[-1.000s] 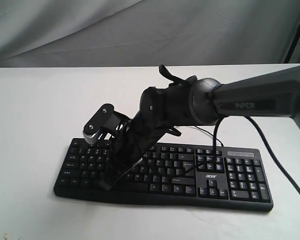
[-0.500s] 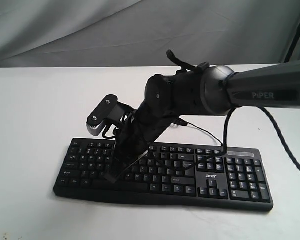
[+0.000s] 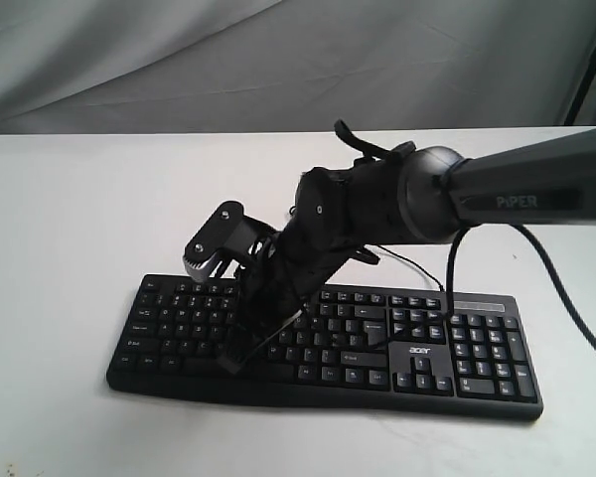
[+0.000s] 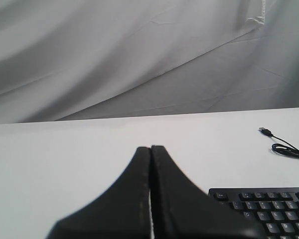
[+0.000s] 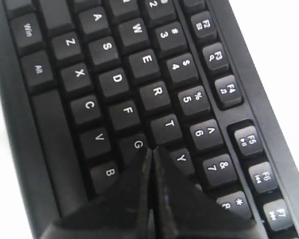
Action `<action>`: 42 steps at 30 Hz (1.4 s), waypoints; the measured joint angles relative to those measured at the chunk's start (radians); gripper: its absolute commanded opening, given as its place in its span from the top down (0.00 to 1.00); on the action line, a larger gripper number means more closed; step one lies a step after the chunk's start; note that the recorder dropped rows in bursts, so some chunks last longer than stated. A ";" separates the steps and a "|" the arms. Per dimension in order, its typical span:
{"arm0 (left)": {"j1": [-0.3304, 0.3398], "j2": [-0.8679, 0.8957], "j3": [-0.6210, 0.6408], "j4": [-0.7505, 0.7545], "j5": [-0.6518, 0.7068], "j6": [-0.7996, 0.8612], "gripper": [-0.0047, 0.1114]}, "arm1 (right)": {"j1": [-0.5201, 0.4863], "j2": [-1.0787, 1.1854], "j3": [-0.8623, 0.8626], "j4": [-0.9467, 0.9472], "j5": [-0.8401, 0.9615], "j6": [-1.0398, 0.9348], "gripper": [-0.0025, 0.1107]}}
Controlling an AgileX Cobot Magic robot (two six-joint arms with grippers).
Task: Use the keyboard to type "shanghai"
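The keyboard is lying flat on the white bench. The right gripper is pointing down at it, jaws pressed together and gripping nothing, its tips sitting over the G, T and Y keys. The left gripper is hanging over the bench near a keyboard corner, likewise closed and empty.

arm over left keyboard, number pad unobstructed
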 measured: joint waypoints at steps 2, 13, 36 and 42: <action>0.000 0.000 0.000 0.000 0.000 0.000 0.96 | 0.000 0.007 0.000 0.002 0.000 0.000 0.98; 0.000 0.000 0.000 0.000 0.000 0.000 0.96 | 0.005 -0.016 -0.064 0.001 0.023 0.000 0.98; 0.000 0.000 0.000 0.000 0.000 0.000 0.96 | 0.082 0.221 -0.451 0.015 0.190 -0.026 0.98; 0.000 0.000 0.000 0.000 0.000 0.000 0.96 | 0.082 0.239 -0.451 0.043 0.190 -0.051 0.98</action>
